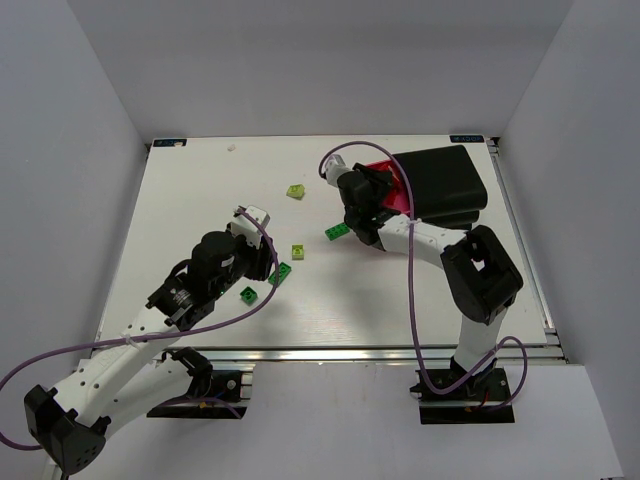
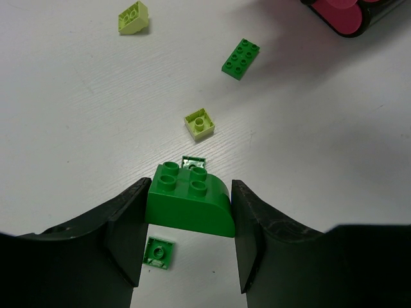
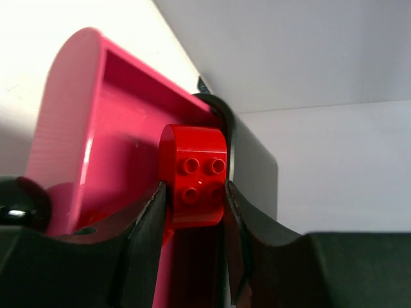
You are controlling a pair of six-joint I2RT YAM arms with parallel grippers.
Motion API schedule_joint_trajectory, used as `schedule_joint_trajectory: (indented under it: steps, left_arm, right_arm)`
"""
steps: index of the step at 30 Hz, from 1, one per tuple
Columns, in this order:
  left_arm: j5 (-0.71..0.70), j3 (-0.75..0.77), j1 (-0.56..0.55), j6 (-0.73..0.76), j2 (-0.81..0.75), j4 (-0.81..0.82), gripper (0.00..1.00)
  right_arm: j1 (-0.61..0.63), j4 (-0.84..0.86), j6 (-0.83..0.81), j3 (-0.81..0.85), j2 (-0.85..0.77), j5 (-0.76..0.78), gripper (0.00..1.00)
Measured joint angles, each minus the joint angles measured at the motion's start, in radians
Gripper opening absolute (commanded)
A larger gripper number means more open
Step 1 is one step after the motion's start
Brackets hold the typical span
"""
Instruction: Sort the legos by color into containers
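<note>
Left claw (image 2: 191, 196): closed on a round-backed green brick (image 2: 189, 202), studs up, one finger on its plain end, the other on its rounded end. We judge that grip keeps it from twisting. It is off the table (image 2: 77, 115).
Loose bricks: a flat green tile (image 2: 158, 251) lies just near-left of the held brick. A lime brick (image 2: 200, 124) sits a little beyond it. A long green brick (image 2: 241, 58) lies farther off to the right, and a second lime piece (image 2: 133, 17) lies far left. By our reading all are unsorted.
Right claw (image 3: 192, 196): shut on a red brick (image 3: 192, 176), gripped by its sides and held at the open pink drawer (image 3: 109, 122), over its cavity as far as we can tell. We take it that a release here drops it inside.
Stack (image 1: 445, 180): black, at the far right of the table, with the drawer pulled out toward the left.
Next: we expect the right claw to let go. The green brick needs a different drawer, and we see only this one open.
</note>
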Motion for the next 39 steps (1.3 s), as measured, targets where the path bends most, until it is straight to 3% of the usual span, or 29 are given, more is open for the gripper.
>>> schedule_joint_trajectory:
  steps: [7, 15, 25, 39]
  left_arm:
    - [0.000, 0.000, 0.000, 0.000, -0.002, 0.000, 0.18]
    - [0.000, 0.000, 0.000, 0.000, -0.008, 0.000, 0.18]
    - [0.000, 0.000, 0.000, 0.000, -0.010, 0.000, 0.18]
    - [0.000, 0.000, 0.000, 0.000, -0.010, 0.000, 0.18]
  right_arm:
    - [0.004, 0.056, -0.042, 0.000, 0.001, 0.018, 0.09]
    - [0.003, -0.055, 0.035, 0.060, 0.009, 0.001, 0.05]
    - [-0.023, -0.458, 0.418, 0.406, 0.012, -0.192, 0.04]
    - [-0.185, -0.812, 0.815, 0.580, 0.014, -0.551, 0.05]
